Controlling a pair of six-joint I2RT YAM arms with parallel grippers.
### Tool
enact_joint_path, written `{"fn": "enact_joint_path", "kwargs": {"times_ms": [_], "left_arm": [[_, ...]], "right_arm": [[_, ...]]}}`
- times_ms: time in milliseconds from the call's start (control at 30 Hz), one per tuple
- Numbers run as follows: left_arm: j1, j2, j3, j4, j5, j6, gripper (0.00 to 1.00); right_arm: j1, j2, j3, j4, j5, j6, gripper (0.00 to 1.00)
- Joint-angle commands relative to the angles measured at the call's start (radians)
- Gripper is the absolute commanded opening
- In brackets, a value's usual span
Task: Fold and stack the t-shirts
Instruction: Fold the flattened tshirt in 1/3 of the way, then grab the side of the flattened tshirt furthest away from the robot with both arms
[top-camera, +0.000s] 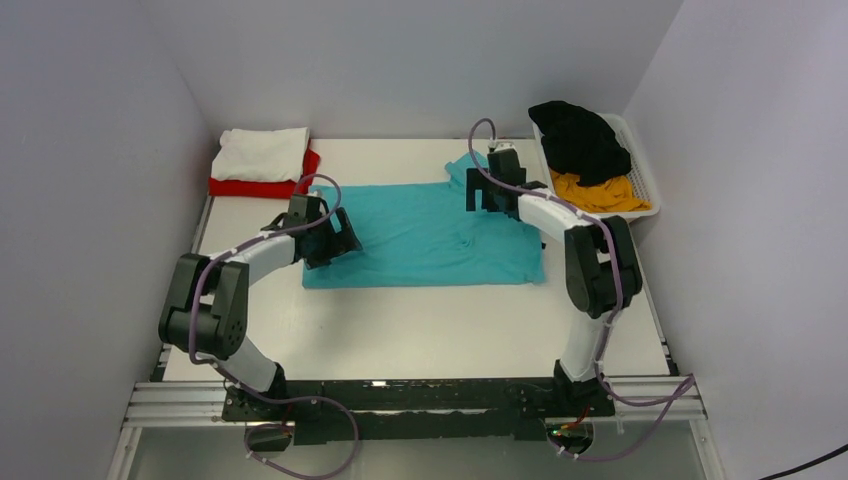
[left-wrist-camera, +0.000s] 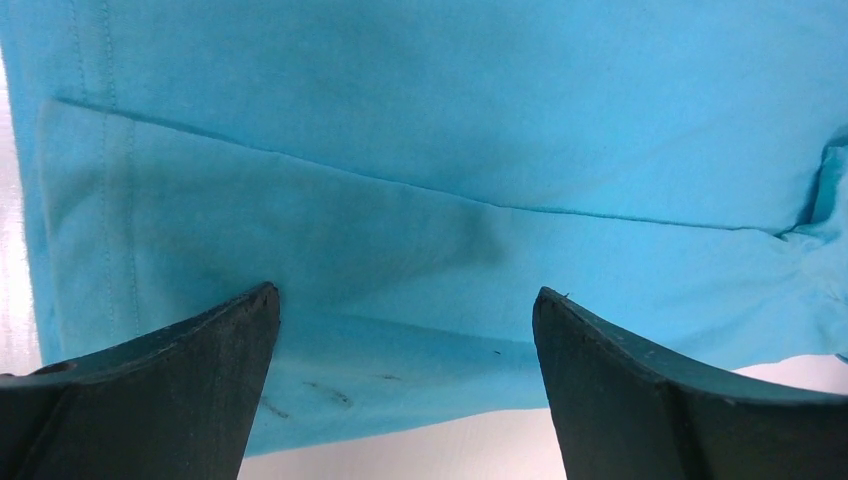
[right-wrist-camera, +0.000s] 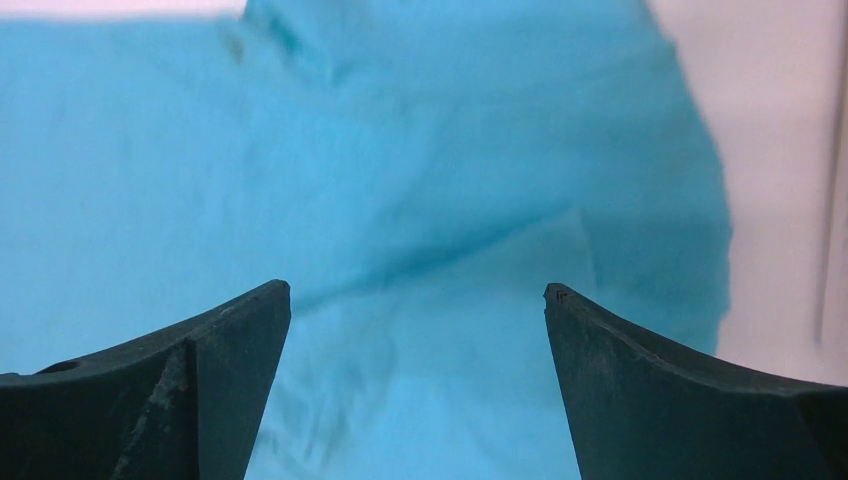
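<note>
The teal t-shirt (top-camera: 430, 235) lies spread flat on the middle of the table. My left gripper (top-camera: 338, 240) is open and empty over its left edge; the left wrist view shows a folded hem of the teal cloth (left-wrist-camera: 420, 160) between the spread fingers (left-wrist-camera: 180, 390). My right gripper (top-camera: 487, 192) is open and empty over the shirt's far right part, near a sleeve; the right wrist view shows teal cloth (right-wrist-camera: 400, 200) below it. A folded white t-shirt (top-camera: 262, 153) lies on a folded red t-shirt (top-camera: 250, 187) at the far left. The black t-shirt (top-camera: 580, 138) and the yellow-orange t-shirt (top-camera: 597, 193) lie in the basket.
A white slatted plastic basket (top-camera: 645, 185) stands at the far right by the wall. White walls close in the table on the left, back and right. Bare table (top-camera: 420, 330) lies in front of the teal shirt.
</note>
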Motion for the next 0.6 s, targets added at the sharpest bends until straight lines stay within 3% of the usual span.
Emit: {"fn": "enact_joint_path", "kwargs": {"times_ms": [0,167,333,567], "left_arm": [[-0.015,-0.038,0.058,-0.054,-0.024,0.036,0.99],[-0.037,-0.014,0.155,-0.046,-0.028,0.035,0.99],[-0.043,0.103,0.185,-0.011,-0.025,0.026,0.99],[-0.045,0.103,0.055,-0.018,-0.038,0.019,0.99]], "right_arm": [[0.06,-0.169,-0.181,0.048,-0.06,0.042,1.0],[0.098,-0.192,-0.305,0.123,-0.027,0.08,1.0],[0.097,-0.104,-0.318,0.104,0.008,0.119,1.0],[0.098,-0.234,-0.5,0.06,-0.002,0.252,1.0]]}}
